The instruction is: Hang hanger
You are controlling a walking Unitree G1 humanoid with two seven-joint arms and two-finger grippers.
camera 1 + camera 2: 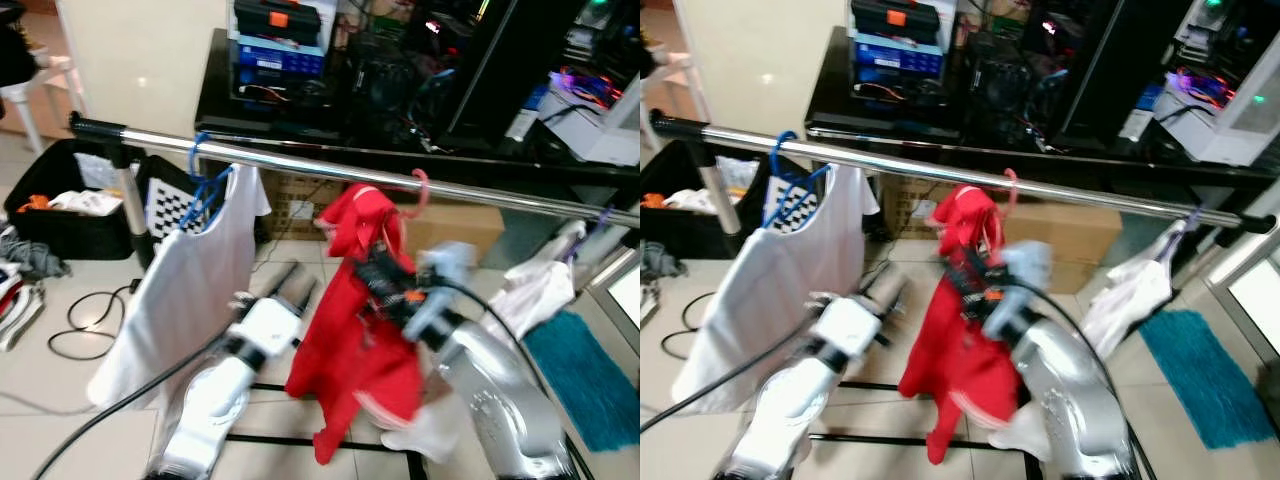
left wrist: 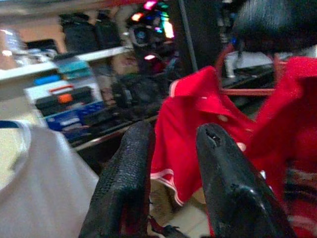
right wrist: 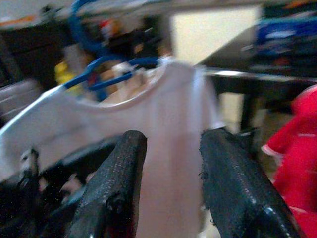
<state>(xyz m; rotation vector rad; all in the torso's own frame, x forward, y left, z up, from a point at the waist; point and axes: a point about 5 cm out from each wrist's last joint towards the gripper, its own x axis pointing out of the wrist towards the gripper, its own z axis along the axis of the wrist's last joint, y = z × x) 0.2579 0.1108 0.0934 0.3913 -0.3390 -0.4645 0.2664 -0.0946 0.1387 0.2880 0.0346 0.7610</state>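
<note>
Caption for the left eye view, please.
Red shirt on pink hanger hooked over steel rail, beside white shirt.

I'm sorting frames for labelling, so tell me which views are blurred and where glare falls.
Both eye views: right end effector smeared by motion against the red shirt; bright glare along the chrome rail. Left wrist view: fingers fairly sharp, background shelves soft. Right wrist view: white shirt and blue hanger blurred throughout.
</note>
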